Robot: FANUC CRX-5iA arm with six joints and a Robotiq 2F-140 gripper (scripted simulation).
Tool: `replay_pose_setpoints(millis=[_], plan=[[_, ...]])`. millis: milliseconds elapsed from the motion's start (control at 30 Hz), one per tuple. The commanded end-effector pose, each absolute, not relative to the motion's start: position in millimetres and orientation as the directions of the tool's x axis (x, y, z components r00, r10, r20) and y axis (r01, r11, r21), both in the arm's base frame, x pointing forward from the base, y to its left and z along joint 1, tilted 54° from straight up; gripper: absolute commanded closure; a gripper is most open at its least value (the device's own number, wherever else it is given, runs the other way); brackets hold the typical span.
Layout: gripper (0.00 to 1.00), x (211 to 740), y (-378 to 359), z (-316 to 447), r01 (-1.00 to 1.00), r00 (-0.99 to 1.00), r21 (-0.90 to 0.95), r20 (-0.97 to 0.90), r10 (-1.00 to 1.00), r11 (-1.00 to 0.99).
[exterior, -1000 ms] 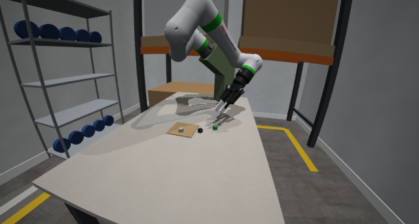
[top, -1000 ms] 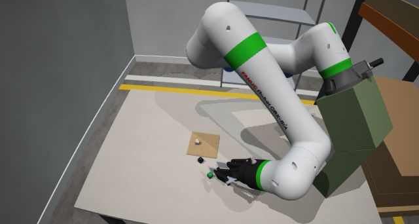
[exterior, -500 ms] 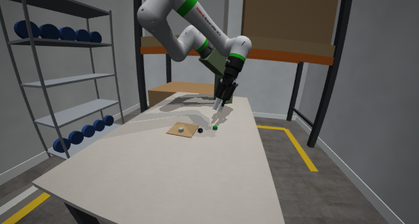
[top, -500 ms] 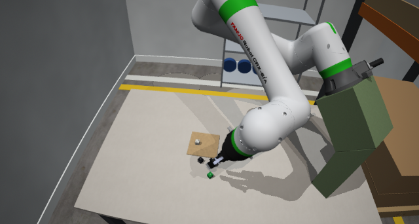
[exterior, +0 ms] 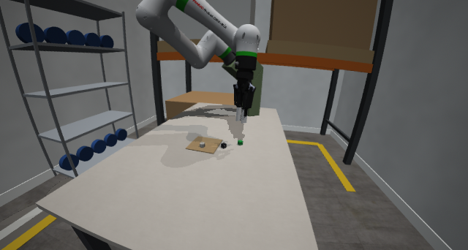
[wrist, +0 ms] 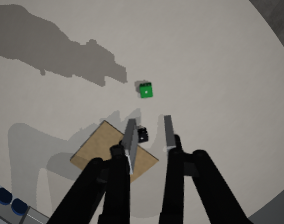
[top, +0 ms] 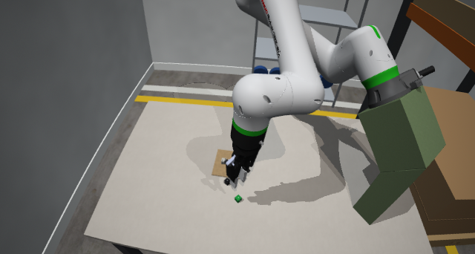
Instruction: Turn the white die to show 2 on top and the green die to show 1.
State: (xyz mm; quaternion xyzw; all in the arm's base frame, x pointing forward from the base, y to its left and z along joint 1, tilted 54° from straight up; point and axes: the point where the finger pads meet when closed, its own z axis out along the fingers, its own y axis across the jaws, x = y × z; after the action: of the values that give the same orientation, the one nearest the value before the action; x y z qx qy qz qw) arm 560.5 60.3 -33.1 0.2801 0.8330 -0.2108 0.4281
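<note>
The green die [top: 238, 198] [exterior: 240, 142] [wrist: 146, 90] lies on the table, off the mat. In the wrist view its larger visible face shows one pale pip. The black die [top: 226, 181] [exterior: 224, 145] [wrist: 143, 135] lies on the table just beside the mat [top: 219, 170] [exterior: 213, 143] [wrist: 100, 145]; its pips are too small to read. The white die [top: 223, 160] [exterior: 202, 145] lies on the tan mat, its number unreadable; a finger hides it in the wrist view. My gripper [top: 238, 183] [exterior: 241, 120] [wrist: 150, 127] points down, partly open and empty, above the table near the dice.
The light table [top: 159, 202] [exterior: 219, 191] carries all of these. The green robot pedestal [top: 393, 146] [exterior: 256, 93] stands at the far end. A grey shelf rack [exterior: 88, 123] with blue round things stands beside the table. The arm hides part of the mat in the top view.
</note>
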Motion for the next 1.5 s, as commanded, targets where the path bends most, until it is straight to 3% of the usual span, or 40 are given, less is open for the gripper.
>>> replay_pose_setpoints(millis=[0, 33, 67, 600, 967, 1467], plan=[[0.79, 562, 59, -30, 0.655, -0.519, -0.125, -0.792, 0.323, 0.745], [0.79, 562, 59, -30, 0.655, -0.519, -0.125, -0.792, 0.323, 0.745], [0.0, 562, 59, -30, 0.655, -0.519, -0.125, -0.792, 0.323, 0.745], [0.0, 563, 58, -32, 0.704, -0.452, -0.048, -0.8, 0.394, 0.709], [0.0, 568, 52, -39, 0.826, -0.146, 0.258, -0.761, 0.633, 0.501], [0.0, 573, 45, -48, 0.815, 0.211, 0.546, -0.59, 0.779, 0.193]])
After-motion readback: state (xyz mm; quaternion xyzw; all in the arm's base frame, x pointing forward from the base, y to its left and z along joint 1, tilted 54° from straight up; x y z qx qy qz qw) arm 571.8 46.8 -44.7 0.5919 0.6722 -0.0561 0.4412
